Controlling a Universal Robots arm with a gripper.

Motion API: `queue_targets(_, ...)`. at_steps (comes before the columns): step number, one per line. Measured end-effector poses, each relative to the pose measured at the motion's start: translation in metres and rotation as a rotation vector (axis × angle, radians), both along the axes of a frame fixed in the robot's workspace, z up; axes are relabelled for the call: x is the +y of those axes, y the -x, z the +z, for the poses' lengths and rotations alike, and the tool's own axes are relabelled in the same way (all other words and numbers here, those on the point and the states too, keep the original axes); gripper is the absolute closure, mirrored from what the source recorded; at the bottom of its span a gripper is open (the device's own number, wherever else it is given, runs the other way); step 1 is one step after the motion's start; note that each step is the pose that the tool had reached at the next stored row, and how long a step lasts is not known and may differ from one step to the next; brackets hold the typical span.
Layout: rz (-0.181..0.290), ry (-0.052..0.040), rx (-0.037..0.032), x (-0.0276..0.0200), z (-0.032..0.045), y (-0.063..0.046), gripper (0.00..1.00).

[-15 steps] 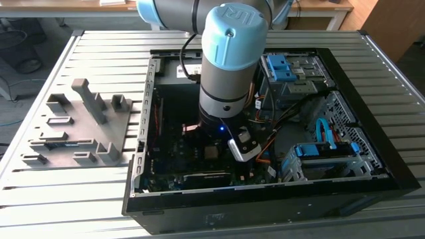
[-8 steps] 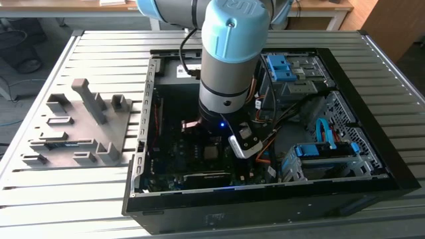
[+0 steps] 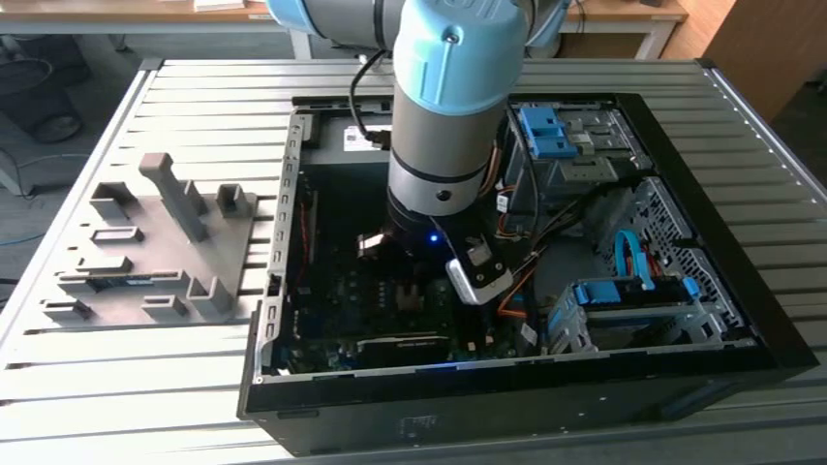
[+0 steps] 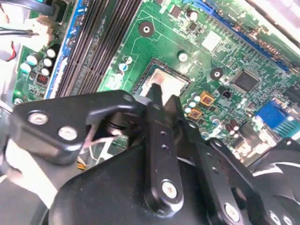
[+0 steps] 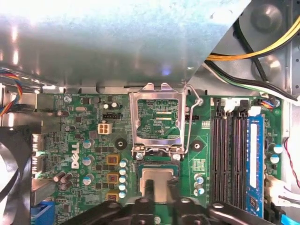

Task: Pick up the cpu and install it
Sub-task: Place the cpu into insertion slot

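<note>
While the arm [image 3: 446, 116] is reaching down into the middle of the case [image 3: 517, 399], its gripper [image 5: 161, 186] is empty, its narrow jaws just above the cpu [image 5: 160, 176] in the socket [image 5: 159, 165]; pickup and placing are looking done, and the load plate [image 5: 133, 122] is standing open, unclamped

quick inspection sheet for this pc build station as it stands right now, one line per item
surface: slatted metal table carrying an open computer case
job's things: cpu lies at the socket, retaining frame swung open; cannot tell if it is fully seated
clutter: grey parts holder on the table, at the exterior view's left of the case
grippers: gripper directly over the cpu, inside the case
cables: yellow and black wires beside the motherboard; blue flat cable near the drive bays
surroundings: wooden desk behind the table
</note>
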State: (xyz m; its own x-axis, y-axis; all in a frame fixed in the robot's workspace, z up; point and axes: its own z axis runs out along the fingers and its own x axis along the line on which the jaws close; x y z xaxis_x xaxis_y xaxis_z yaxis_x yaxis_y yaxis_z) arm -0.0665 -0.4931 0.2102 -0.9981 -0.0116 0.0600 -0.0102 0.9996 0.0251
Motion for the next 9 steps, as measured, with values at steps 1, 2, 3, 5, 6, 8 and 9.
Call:
queue_targets(1, 0.001, -0.0015, 0.0024, 0.0000, 0.0000, -0.002, 0.75)
queue_targets(2, 0.002, -0.0033, 0.0050, 0.0000, 0.0000, -0.004, 0.81)
queue_targets(3, 0.004, -0.0048, 0.0080, 0.0000, 0.0000, -0.007, 0.87)
queue_targets(5, 0.006, -0.0076, 0.0134, 0.0000, 0.0000, -0.012, 0.90)
queue_targets(6, 0.007, -0.0087, 0.0150, 0.0000, 0.0000, -0.014, 0.90)
queue_targets(8, 0.008, -0.0124, 0.0172, 0.0000, 0.0004, -0.017, 0.90)
queue_targets(9, 0.008, -0.0148, 0.0185, 0.0000, 0.0008, -0.019, 0.90)
